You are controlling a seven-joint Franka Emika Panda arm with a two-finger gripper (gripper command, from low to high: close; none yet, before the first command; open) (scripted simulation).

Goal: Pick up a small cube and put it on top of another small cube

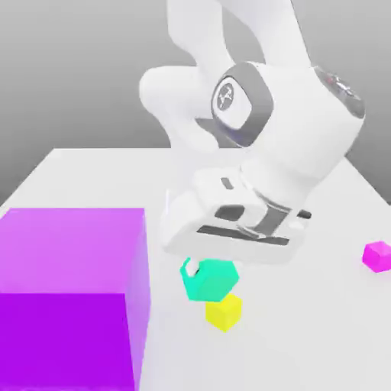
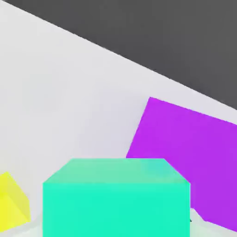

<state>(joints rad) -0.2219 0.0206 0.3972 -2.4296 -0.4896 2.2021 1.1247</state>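
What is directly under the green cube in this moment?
Under the green cube, the yellow cube sits on the white table, offset toward the exterior view's right. Whether the two cubes touch cannot be told. The gripper above covers the green cube's top.

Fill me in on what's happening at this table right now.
A white robot arm has its gripper shut on the teal cube and holds it just above the small yellow cube, tilted and not set down yet. A huge purple block stands on the white table toward the exterior view's left, and a small magenta cube sits off toward its right.
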